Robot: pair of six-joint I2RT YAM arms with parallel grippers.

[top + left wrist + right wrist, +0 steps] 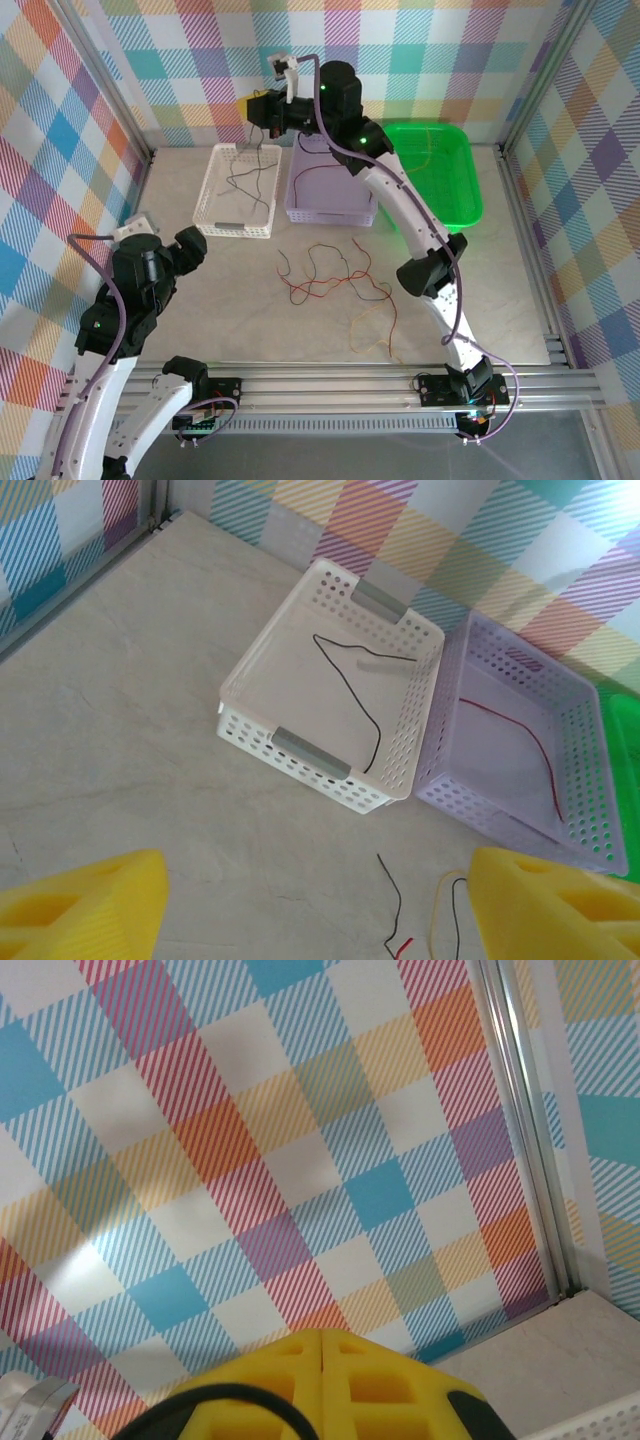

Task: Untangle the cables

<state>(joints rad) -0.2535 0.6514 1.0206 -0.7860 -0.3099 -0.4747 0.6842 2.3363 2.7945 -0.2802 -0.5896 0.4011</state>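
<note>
The cables (335, 282) lie as a loose tangle of thin red, yellow and dark wires on the table's middle. The left wrist view has a dark wire end (393, 905) and a yellow loop (438, 912) low on the table. My left gripper (192, 250) (315, 910) hovers to the left of that tangle, open wide, with nothing between its yellow fingers (85, 905). My right gripper (256, 108) (321, 1338) is raised above the white basket's far end, its fingers pressed shut; whether a wire is pinched in them I cannot tell.
A white basket (212, 205) (300, 765) holds one black wire (350, 685). Beside it a lilac basket (330, 212) (490, 810) holds a red wire (525, 738). A green tray (465, 185) stands at the back right. Checked walls close in the table.
</note>
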